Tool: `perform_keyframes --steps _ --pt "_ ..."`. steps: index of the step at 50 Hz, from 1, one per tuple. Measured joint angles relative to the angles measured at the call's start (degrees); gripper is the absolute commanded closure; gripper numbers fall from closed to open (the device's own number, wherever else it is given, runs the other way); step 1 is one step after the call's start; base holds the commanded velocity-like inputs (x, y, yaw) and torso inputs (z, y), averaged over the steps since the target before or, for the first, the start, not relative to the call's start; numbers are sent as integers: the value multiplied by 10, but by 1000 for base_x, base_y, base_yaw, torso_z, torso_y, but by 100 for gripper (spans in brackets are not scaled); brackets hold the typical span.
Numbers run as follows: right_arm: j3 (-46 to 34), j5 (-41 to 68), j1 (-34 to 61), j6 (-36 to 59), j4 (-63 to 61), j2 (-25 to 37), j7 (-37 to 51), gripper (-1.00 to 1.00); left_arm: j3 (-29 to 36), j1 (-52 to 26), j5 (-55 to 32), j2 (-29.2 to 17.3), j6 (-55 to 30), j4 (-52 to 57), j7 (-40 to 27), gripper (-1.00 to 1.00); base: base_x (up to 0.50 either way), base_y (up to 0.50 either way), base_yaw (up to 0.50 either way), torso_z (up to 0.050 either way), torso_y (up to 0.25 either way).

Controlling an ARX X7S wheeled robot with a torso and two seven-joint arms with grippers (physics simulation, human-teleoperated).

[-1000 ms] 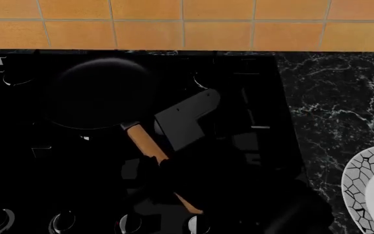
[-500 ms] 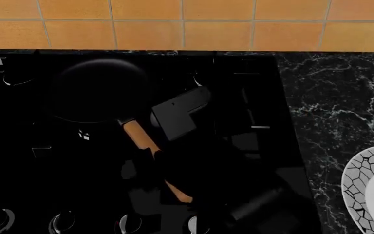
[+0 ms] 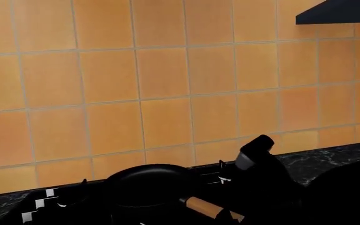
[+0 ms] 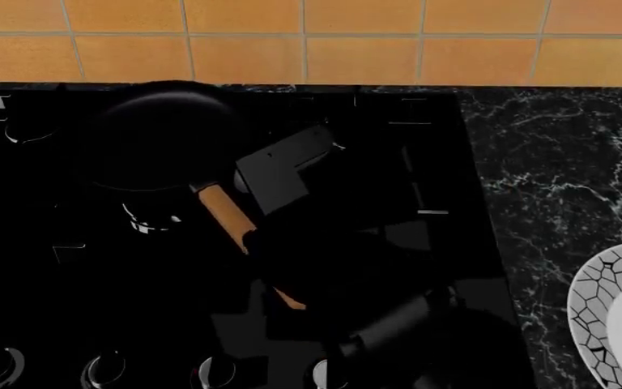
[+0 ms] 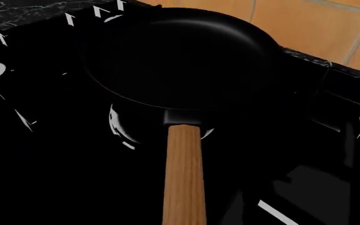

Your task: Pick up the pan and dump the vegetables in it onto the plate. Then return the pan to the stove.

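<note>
The black pan (image 4: 165, 146) is over the far left of the stove (image 4: 419, 162), and a silver burner ring shows just under its near edge. Its wooden handle (image 4: 223, 215) runs toward me into my right gripper (image 4: 266, 263), which is shut on it. The right wrist view shows the pan (image 5: 180, 56) with a bare black inside and the handle (image 5: 185, 178) running under the camera. The left wrist view sees the pan (image 3: 148, 185) and my right arm (image 3: 261, 173) from the side. No eggplant shows in any view. The plate (image 4: 598, 308) lies at the right edge. My left gripper is out of view.
A black marble counter (image 4: 570, 162) lies right of the stove, under the plate. An orange tiled wall (image 4: 289, 49) stands close behind the pan. Round knobs (image 4: 106, 369) line the stove's near edge. A dark hood corner (image 3: 336, 11) hangs above.
My right gripper has carried the pan by its handle away from me, toward the wall and a little left. The burner ring has come into view below the pan.
</note>
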Motion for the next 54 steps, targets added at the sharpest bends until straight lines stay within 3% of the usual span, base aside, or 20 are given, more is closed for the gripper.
perform_keyframes --steps 35,54 --pt "111 159 -43 133 -572 235 252 -100 12 -12 -1 9 -12 6 -3 -100 0 0 0 0 0" --pt "192 236 -176 85 -826 401 383 -100 18 -33 -8 20 -34 17 -6 -100 0 0 0 0 0"
